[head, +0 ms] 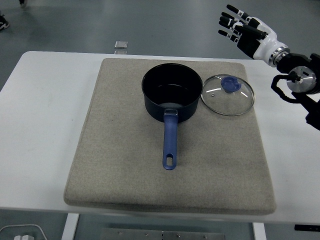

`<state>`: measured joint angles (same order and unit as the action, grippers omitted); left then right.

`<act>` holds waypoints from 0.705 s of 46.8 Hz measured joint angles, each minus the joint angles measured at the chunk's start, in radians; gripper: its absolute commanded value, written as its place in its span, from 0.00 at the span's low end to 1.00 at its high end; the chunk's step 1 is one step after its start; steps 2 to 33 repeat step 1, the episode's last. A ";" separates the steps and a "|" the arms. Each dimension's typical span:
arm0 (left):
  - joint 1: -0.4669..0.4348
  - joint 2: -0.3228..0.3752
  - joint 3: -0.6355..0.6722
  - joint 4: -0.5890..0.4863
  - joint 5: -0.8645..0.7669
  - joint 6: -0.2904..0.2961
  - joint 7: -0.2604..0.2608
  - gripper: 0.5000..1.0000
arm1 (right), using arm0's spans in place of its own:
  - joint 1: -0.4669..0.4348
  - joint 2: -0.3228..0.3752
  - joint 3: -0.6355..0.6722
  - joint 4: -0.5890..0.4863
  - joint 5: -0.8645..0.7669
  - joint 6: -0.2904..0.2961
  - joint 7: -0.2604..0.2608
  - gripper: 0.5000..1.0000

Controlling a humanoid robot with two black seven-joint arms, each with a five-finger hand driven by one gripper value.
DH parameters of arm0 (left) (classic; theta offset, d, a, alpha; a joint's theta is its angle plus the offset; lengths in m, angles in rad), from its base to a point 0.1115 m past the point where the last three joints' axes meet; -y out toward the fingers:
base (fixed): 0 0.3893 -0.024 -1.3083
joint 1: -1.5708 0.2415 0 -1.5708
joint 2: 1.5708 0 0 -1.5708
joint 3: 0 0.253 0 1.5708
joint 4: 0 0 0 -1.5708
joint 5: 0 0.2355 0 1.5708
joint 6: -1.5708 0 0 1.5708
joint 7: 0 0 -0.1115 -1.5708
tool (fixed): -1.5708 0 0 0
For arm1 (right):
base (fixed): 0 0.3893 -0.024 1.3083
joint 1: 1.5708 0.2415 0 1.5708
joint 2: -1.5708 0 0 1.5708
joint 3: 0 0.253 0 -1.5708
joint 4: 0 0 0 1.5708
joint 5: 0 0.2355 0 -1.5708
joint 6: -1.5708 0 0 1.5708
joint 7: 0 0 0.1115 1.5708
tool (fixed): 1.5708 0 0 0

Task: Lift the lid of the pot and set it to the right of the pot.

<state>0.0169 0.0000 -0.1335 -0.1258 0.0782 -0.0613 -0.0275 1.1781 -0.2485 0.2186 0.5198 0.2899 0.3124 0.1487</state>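
**Lid set down, right hand raised clear**

Where the right arm enters at the frame's right edge, its upper links are cut off; only forearm, wrist and the right hand (pixel 246 31) show. Fingers spread, holding nothing; fingertip detail is small and hard to resolve. Left arm: out of view.

Counts: 1 pot, 1 lid, 1 mat, 1 table, 1 hand in view.

- Pot lid (pixel 227 95): glass w/ blue knob, lies flat on the mat, below and slightly left of the hand in the view, well apart from it. Its left rim is just beside the pot's right wall; contact vs. small gap cannot be told.
- Pot (pixel 171 93): dark blue, uncovered, further left of the hand than the lid. Blue handle points toward the table's near edge. Interior dark, w/ a pale patch at the bottom; what it is cannot be told.
- Grey mat (pixel 120 155): carries pot and lid.
- White table (pixel 40 125): corners partly cut off by frame.
- Small clear object (pixel 120 46) at the table's far edge, far left of the hand; too small to identify.
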 measured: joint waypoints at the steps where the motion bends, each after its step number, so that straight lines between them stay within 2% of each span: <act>1: 0.000 0.000 0.000 0.000 0.000 0.000 0.000 1.00 | 0.000 0.000 0.000 0.000 0.000 0.000 0.000 0.83; 33: 0.000 0.000 0.000 0.000 0.000 0.000 0.000 1.00 | 0.000 0.000 0.000 0.000 0.000 0.000 0.000 0.83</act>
